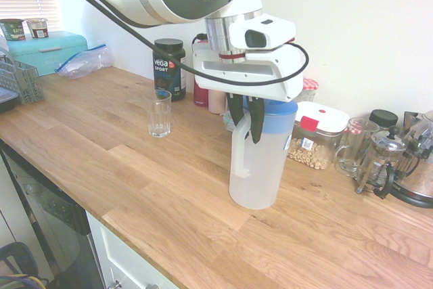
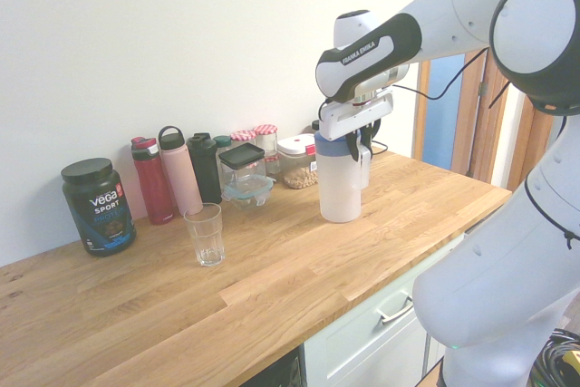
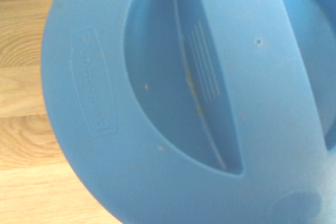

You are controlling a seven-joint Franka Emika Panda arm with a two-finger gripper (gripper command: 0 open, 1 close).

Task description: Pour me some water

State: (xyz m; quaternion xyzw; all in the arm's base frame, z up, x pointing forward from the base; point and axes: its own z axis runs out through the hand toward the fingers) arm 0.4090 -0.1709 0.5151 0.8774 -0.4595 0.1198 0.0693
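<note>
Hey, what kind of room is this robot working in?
Most likely a home kitchen: a long wooden countertop over white drawers, a French press by the wall, and a blue-lidded water pitcher near a drinking glass.

The tabletop (image 1: 203,194) is bare along its near part, so there is open passage between the pitcher (image 1: 257,167) and the glass (image 1: 160,113). Behind, along the wall, stand a black tub (image 1: 169,65), bottles (image 2: 177,174), containers (image 1: 318,133) and a French press (image 1: 382,160), which block the far side.
</note>
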